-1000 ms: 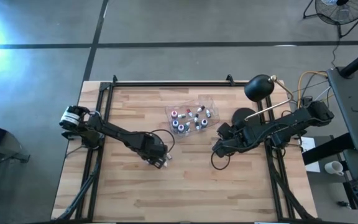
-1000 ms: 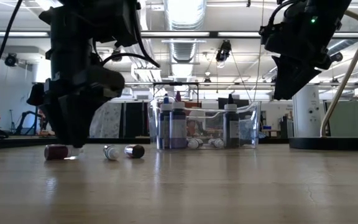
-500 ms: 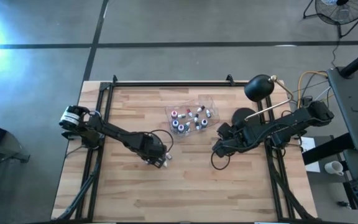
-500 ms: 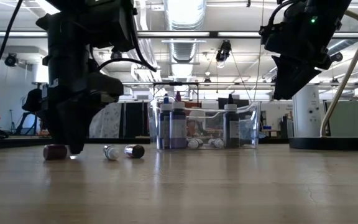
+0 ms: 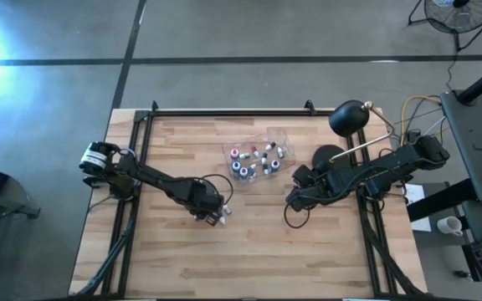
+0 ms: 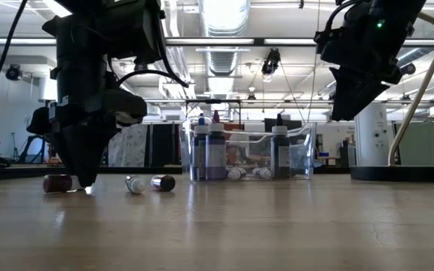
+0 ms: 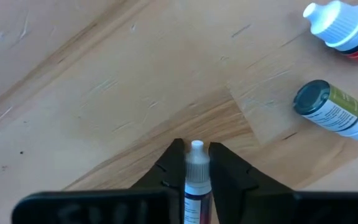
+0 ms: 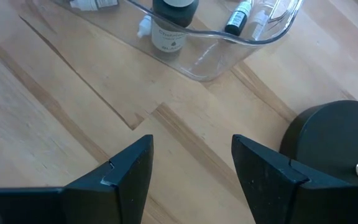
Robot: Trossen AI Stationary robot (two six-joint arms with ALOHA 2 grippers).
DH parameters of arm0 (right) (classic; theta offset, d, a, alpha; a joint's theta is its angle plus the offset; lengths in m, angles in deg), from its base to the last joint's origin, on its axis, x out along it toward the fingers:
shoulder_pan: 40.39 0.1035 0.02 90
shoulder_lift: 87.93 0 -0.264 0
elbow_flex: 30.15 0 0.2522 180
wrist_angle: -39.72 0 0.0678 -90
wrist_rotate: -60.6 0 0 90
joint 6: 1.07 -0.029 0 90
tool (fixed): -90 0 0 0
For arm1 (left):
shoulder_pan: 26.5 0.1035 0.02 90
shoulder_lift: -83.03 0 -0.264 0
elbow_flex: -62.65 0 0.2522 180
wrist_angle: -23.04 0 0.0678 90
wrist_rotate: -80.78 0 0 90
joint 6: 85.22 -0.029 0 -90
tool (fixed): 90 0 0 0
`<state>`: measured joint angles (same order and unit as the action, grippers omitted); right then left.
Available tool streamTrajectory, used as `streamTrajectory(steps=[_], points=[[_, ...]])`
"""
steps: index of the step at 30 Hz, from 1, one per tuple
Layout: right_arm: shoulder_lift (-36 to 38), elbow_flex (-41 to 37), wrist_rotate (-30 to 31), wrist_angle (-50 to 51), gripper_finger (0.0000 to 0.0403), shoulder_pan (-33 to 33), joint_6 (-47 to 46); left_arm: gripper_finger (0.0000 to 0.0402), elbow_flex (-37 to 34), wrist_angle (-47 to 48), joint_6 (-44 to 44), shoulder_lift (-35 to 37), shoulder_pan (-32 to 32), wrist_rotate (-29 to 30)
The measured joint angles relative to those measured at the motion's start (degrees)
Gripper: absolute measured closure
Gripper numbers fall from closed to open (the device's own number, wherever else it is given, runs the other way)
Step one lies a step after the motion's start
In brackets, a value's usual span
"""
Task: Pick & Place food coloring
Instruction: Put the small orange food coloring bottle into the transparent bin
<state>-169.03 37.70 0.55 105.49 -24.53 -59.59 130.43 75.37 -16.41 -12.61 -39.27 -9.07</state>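
Observation:
Three food coloring bottles lie on their sides on the wood near my left gripper point(image 5: 213, 215). One with a white cap point(image 7: 196, 151) and dark red body point(image 6: 57, 183) sits between the left fingers. A red one with a white cap point(image 7: 340, 28) and a green-labelled one point(image 7: 331, 109) lie free beside it, also seen as two small bottles point(image 6: 134, 184) point(image 6: 163, 183) in the low view. More bottles stand or lie in the clear tub point(image 5: 258, 157). My right gripper point(image 8: 191, 165) hovers open above the table, just right of the tub. My left gripper is shut on the white-capped bottle, pinching it by the cap point(image 7: 197, 171) between its two fingers point(image 7: 219, 158). The fingers come from above, pointing down, and stand across the bottle. The bottle stays level, its dark red body point(image 6: 57, 183) on the table.
The clear tub's wall point(image 8: 197, 62) is right before my right gripper. A black lamp base point(image 8: 331, 140) and its round head point(image 5: 350, 117) stand at the table's far right. Open wood lies toward the near edge point(image 5: 249, 267).
My left gripper has edged a little down, and the dark red bottle between its fingers has slid along the table toward the table's left. The two free bottles and the right arm have kept still.

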Motion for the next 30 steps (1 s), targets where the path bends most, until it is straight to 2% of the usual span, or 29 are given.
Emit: streamTrajectory(steps=[6,16,21,25,28,30], points=[[0.0,0.0,0.0,0.0,0.0193,0.0,0.0,0.0368,0.0,0.0,-1.2,0.0,0.0,-0.1],[0.0,0.0,0.0,0.0,0.0193,0.0,0.0,0.0378,1.5,1.9,-3.7,0.0,0.6,0.2],[0.0,0.0,-0.1,0.0,0.0193,0.0,0.0,0.0378,7.9,9.7,-9.0,3.0,3.9,7.3],[0.0,0.0,-0.2,0.1,0.0193,0.0,0.0,0.0378,16.9,14.0,-17.7,6.8,8.4,16.9],[0.0,0.0,-0.3,0.2,0.0193,0.0,-1.0,0.0377,24.4,8.5,-29.9,8.7,12.0,24.9],[0.0,0.0,-0.3,0.2,0.0193,0.0,-1.6,0.0376,28.2,1.7,-39.2,8.5,15.3,25.7]])
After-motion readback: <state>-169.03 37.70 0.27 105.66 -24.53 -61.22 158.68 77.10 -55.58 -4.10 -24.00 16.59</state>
